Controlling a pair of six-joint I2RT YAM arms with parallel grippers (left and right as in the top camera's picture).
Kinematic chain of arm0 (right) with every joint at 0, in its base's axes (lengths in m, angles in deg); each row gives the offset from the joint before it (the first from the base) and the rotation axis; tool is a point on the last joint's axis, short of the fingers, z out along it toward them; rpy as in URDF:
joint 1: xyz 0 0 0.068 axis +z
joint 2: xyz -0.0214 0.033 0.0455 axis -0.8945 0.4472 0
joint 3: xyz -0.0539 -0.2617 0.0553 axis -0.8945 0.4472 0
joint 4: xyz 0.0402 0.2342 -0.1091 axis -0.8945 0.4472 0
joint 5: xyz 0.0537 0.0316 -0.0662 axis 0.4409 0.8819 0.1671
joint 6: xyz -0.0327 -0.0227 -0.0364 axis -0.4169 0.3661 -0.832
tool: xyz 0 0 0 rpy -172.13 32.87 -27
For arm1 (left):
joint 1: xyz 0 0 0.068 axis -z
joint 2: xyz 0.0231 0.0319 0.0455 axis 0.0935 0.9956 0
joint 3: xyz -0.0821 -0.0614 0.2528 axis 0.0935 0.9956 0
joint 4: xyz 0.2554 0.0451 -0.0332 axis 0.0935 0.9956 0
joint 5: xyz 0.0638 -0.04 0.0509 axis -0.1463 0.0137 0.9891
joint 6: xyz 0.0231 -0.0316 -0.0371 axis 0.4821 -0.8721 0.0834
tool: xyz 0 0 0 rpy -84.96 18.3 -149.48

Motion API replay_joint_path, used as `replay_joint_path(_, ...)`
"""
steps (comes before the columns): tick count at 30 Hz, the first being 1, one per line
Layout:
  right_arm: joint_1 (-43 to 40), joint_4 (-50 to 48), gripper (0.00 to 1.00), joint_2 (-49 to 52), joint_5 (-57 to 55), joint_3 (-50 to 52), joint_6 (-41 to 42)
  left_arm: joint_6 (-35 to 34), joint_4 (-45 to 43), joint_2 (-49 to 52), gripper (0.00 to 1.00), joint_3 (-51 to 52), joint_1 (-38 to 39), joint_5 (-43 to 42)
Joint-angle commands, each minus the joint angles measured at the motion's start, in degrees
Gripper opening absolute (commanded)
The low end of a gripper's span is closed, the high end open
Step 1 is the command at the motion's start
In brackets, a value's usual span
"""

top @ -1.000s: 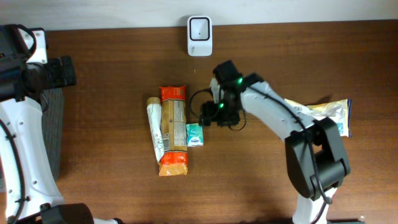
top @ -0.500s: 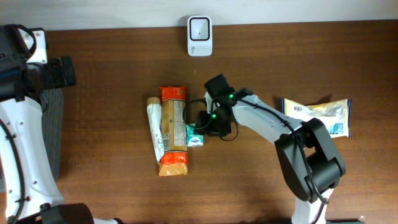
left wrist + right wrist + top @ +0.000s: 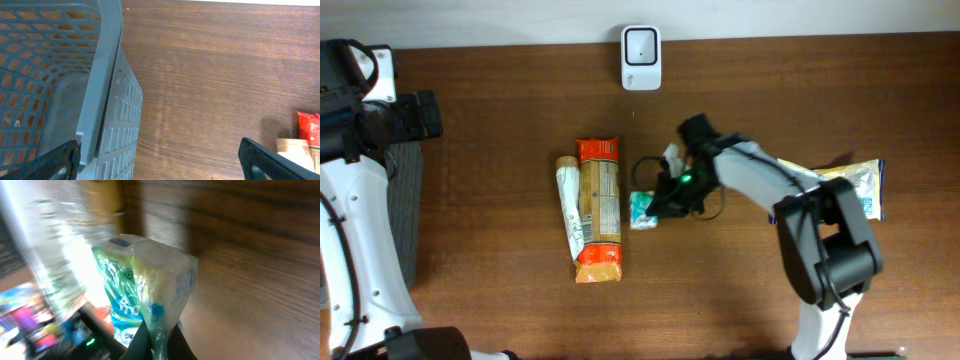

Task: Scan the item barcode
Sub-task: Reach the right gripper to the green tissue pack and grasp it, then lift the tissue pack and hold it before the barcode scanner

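Observation:
A small teal and white packet (image 3: pixel 640 208) lies just right of the other goods at mid-table. My right gripper (image 3: pixel 661 204) is shut on its right end. The right wrist view shows the crinkled packet (image 3: pixel 150 290) pinched by its sealed edge between the black fingers (image 3: pixel 140 342), the right gripper (image 3: pixel 159 342) closed tight. The white barcode scanner (image 3: pixel 641 45) stands at the far edge of the table. My left gripper (image 3: pixel 160 165) is open and holds nothing, over the rim of a grey basket (image 3: pixel 100 80).
An orange snack pack (image 3: pixel 599 210) and a white wrapped roll (image 3: pixel 568 205) lie side by side left of the packet. A yellow and blue bag (image 3: pixel 850 185) rests at the right, partly under my right arm. The grey basket (image 3: pixel 410 200) sits at the left edge.
My right gripper came down beside the teal packet and closed on it. The packet has shifted slightly up and to the right. The left arm has not moved.

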Motion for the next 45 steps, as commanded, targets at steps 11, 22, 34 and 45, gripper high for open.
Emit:
replay_joint_path(11,-15.87,0.22,0.04,-7.13,44.7,0.39,-19.74,-0.5,-0.07,0.04,0.99,-0.35,-0.04,-0.02)
replay_joint_path(22,-23.3,0.22,0.04,-23.41,44.7,-3.06,-10.71,-0.5,-0.07,0.04,0.99,-0.35,-0.04,-0.04)
replay_joint_path(34,-16.48,-1.75,0.04,-28.26,10.95,-3.78,-3.13,-0.52,-0.07,0.04,0.99,-0.35,-0.04,-0.02)
replay_joint_path(45,7.43,19.19,0.04,0.46,-67.63,-56.76,-17.05,-0.5,-0.07,0.04,0.99,-0.35,-0.04,-0.02)
